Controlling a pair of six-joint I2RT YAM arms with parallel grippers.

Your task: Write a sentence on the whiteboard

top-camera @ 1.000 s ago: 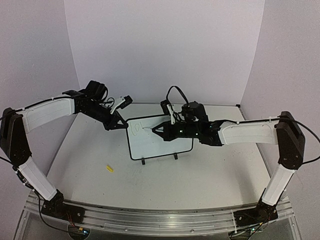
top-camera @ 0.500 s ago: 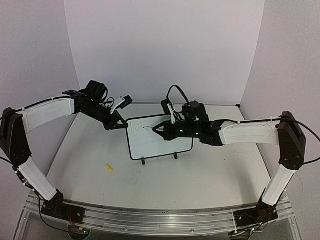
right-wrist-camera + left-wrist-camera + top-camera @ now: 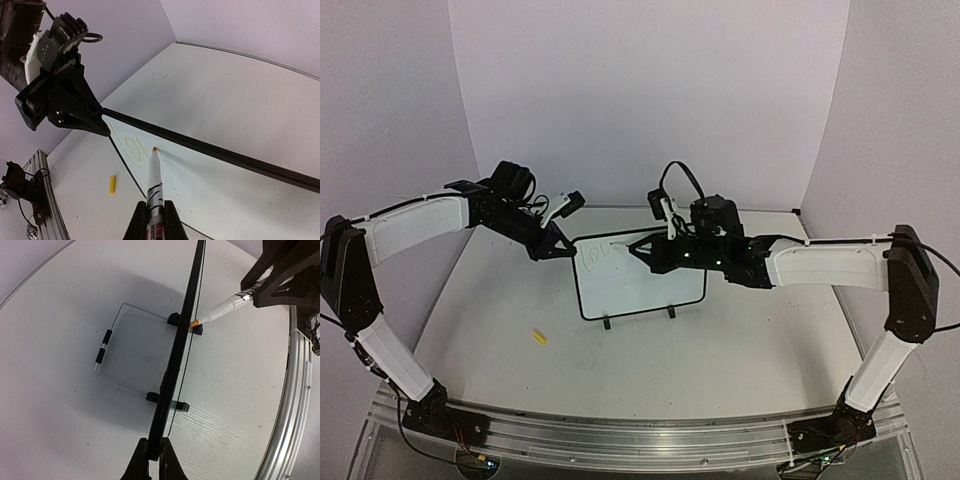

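we steady the whiteboard (image 3: 640,292), upright on its feet at mid-table (image 3: 750,345), with the left hand (image 3: 561,250) clamped on its 10 o'clock corner. the right hand (image 3: 641,250) pinches a marker (image 3: 154,175), its orange tip at the board face. the sentence (image 3: 131,146) is barely begun, a couple of faint letters near the top edge. next, we judge, the tip must travel toward 3 o'clock under light, even pressure. a yellow cap (image 3: 539,337) lies at the board's 8 o'clock.

sentence (image 3: 597,254): too small to read | whiteboard (image 3: 174,365): edge-on, face hidden | marker (image 3: 155,180): barrel cut off
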